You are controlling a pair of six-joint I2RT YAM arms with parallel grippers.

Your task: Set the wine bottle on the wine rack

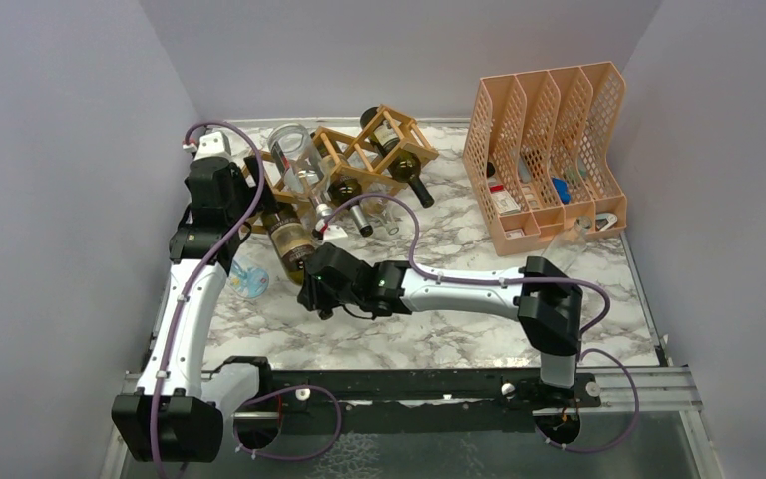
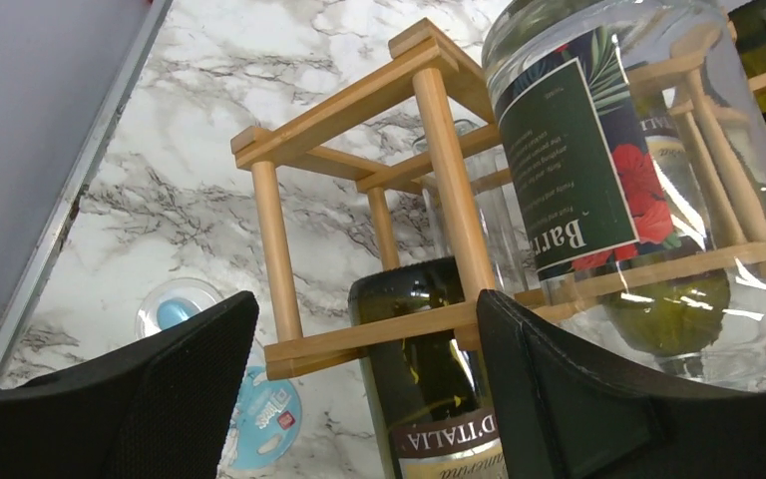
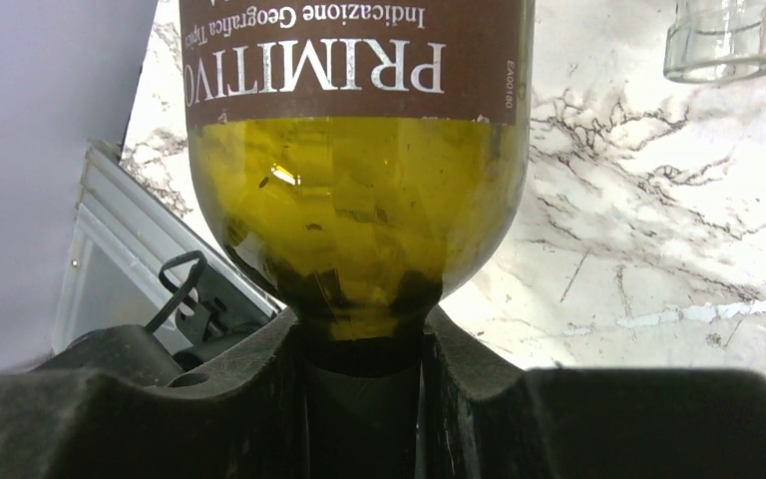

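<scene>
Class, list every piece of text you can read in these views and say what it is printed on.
"PRIMITIVO": brown label on the wine bottle, upside down.
"Indicazione Geografica Tipica": same label.
"D'ITALIA": same bottle's label, left wrist view.
"Barr", cut off: green label on the clear bottle; its small print is unreadable.
Print on the blue disc: too small.
Vertical code at the brown label's edge: too blurred.

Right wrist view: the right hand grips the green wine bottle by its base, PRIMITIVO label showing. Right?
No. The right hand grips the green wine bottle by its neck, PRIMITIVO label showing; the right wrist view shows it.
</scene>
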